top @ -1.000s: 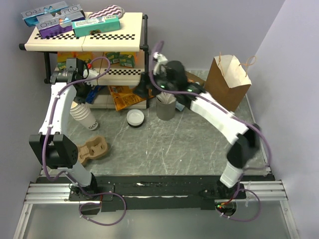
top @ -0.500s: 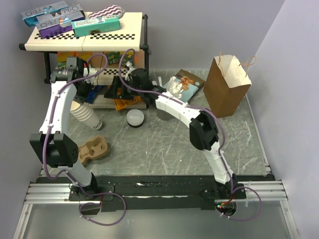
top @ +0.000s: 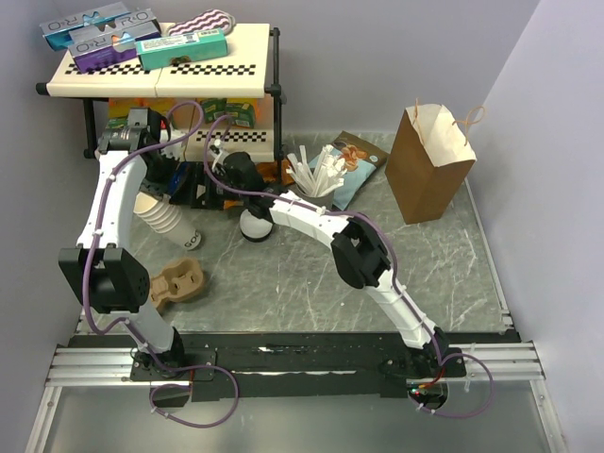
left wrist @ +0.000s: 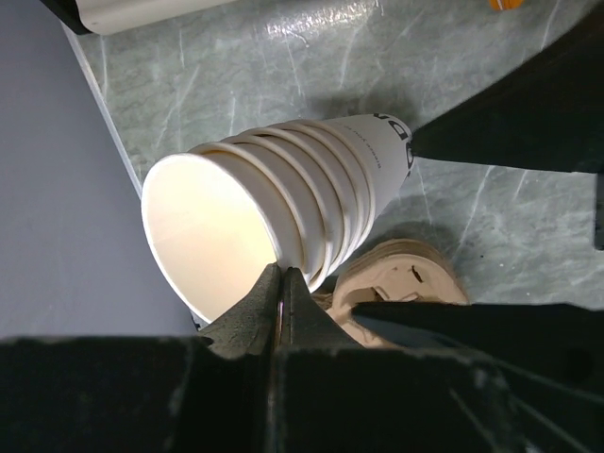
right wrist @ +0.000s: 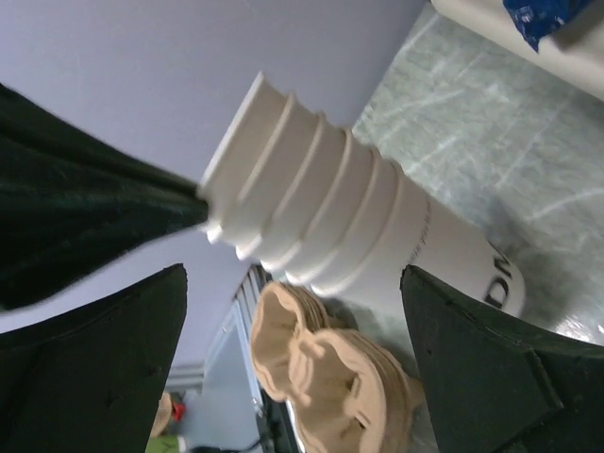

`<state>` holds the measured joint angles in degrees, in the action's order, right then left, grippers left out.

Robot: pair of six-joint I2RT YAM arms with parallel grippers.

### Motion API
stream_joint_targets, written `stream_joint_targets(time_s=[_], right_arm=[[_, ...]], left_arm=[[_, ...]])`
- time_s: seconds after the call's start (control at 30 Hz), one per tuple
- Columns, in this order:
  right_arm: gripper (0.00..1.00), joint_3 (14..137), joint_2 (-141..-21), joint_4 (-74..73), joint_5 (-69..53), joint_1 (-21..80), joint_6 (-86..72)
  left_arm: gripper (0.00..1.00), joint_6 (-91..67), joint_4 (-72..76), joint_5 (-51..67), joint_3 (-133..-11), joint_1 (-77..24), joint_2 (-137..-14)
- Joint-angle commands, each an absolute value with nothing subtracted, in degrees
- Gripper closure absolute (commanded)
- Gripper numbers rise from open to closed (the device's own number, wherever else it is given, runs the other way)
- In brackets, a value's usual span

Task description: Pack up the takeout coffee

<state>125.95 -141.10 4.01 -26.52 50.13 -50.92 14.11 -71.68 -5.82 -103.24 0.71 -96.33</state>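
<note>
The takeout coffee cannot be picked out, so its axis is unclear. The left gripper [left wrist: 281, 276] pinches the rim of the upright cup stack [left wrist: 321, 184]. The right gripper [right wrist: 293, 274] gapes wide beside that stack.

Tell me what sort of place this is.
Probably a mock café takeout station in a robot lab: stacked paper cups, straws, a brown bag and a snack shelf.

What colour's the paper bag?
Plain brown; the paper bag shows best in the top external view.

A stack of cream cups [top: 166, 223] stands just beside the cardboard carriers [top: 176, 283].
</note>
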Motion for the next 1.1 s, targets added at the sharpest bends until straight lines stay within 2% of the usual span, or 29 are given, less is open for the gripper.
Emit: stream_joint_targets(time_s=[0.0,0.83,1.07], right_arm=[[0.01,131.5,-143.4,8.9,-24.7,50.5,-54.6],[0.06,130.5,-147.7,5.2,-21.1,51.6,-60.6],[0.03,129.4,-148.3,7.0,-22.1,51.6,-61.7]], left_arm=[[0.99,13.0,-73.0,-5.0,-105.3,0.5,-94.9],[0.99,13.4,-74.3,-5.4,-107.4,0.4,-95.3],[0.99,13.5,-74.4,-5.6,-107.4,0.3,-95.4]])
